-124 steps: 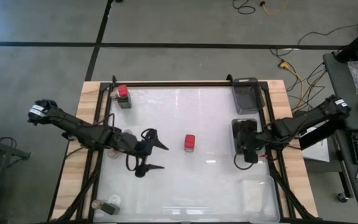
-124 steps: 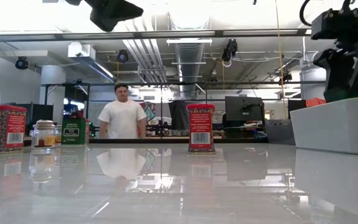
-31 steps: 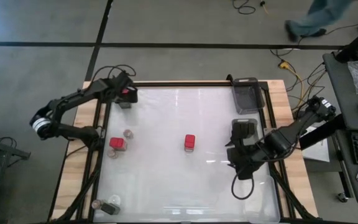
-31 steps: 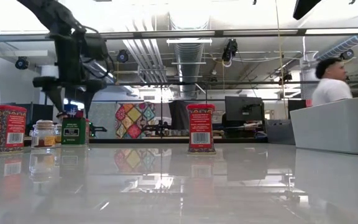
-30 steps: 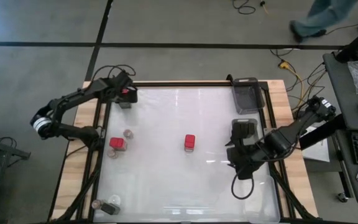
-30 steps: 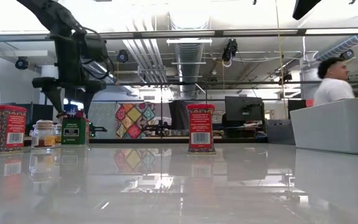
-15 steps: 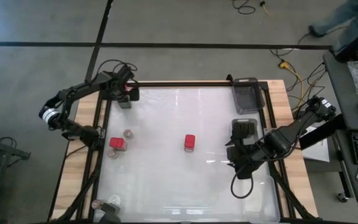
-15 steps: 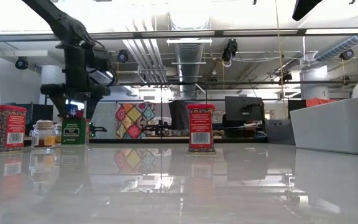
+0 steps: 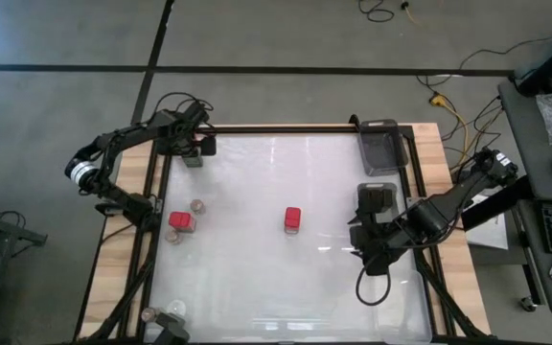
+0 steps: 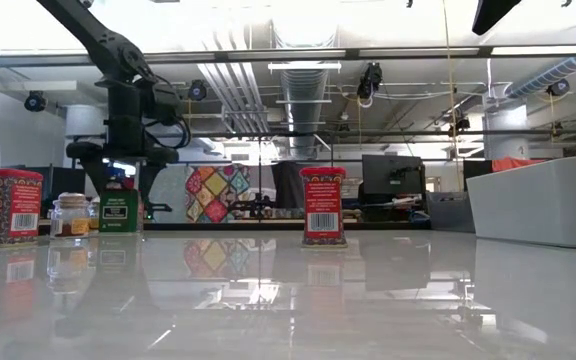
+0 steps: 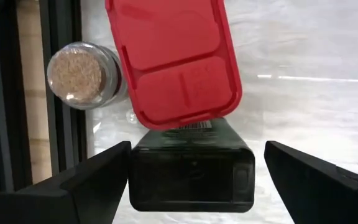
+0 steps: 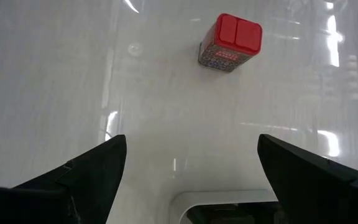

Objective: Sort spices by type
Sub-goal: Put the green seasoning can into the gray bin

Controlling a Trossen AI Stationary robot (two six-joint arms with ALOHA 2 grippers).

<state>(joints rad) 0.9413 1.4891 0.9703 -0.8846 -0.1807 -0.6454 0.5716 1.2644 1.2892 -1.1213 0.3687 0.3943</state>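
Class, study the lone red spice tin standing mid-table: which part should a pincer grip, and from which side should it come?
Grip the red spice tin across its two broad flat faces, just under the lid, coming straight down from above. It stands upright with bare table all round, so nothing blocks a vertical approach.

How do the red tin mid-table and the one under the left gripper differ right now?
The mid-table red tin stands alone with no gripper near; the far-left corner tin has a dark green body, sits beside a round jar, between the open left gripper. The first has a red lid, the second a black one, and both stand upright.
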